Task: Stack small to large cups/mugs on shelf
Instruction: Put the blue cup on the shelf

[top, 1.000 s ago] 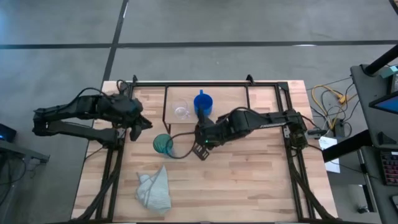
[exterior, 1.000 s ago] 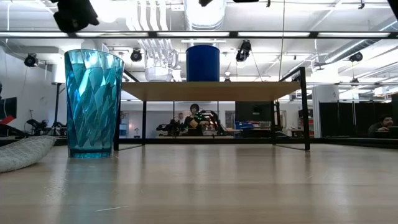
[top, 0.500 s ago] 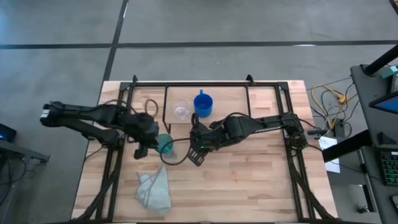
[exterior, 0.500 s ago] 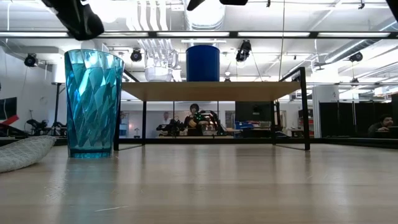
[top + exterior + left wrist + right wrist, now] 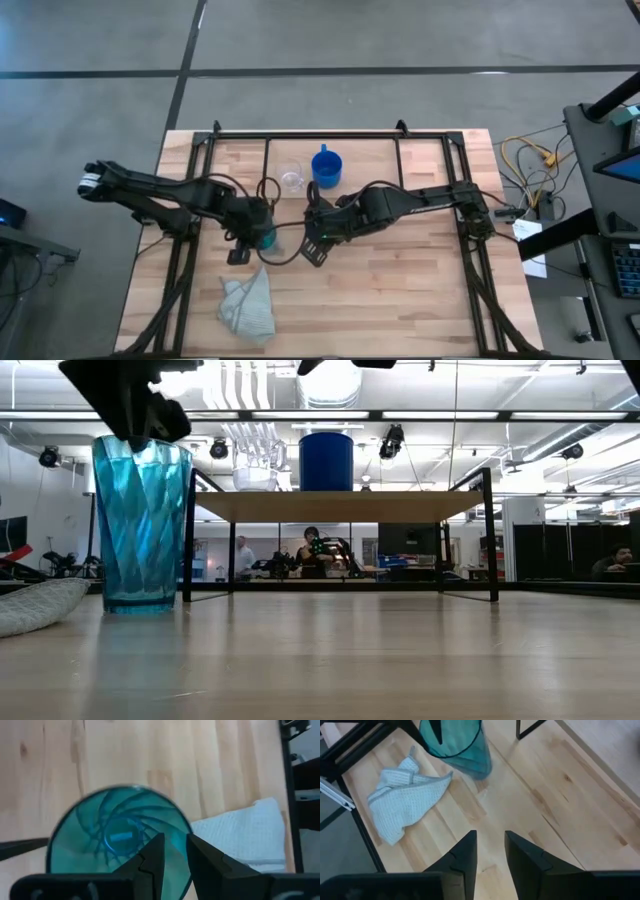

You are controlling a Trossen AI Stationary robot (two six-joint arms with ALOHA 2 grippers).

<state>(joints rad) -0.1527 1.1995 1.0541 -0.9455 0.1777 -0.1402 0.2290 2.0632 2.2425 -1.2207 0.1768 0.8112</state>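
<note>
The teal tumbler (image 5: 264,231) (image 5: 140,530) stands on its base on the table, in front of the shelf's left end. My left gripper (image 5: 175,851) (image 5: 250,236) comes down over its rim and is still part open around it. The small clear glass cup (image 5: 291,177) and the blue mug (image 5: 325,167) (image 5: 326,460) stand side by side on the shelf (image 5: 340,506). My right gripper (image 5: 490,845) (image 5: 318,240) hovers open over bare table to the right of the tumbler (image 5: 457,745), touching nothing. My left gripper has the tumbler's rim (image 5: 186,831) between its fingers, one finger inside the tumbler and one outside. It comes from above, pointing down. The tumbler's base stays on the table, and it stands about upright.
A pale cloth (image 5: 248,305) (image 5: 405,795) lies crumpled near the table's near left corner, close to the tumbler. The black frame (image 5: 330,134) edges the table. Open wood lies on the table's right half. People show far off in the room behind.
My left gripper has swung toward the table's right and near edge, from beside the shelf's left end to the tumbler, and come down over its rim. The tumbler has shifted a little on the table. My right gripper has drawn slightly away from the shelf.
</note>
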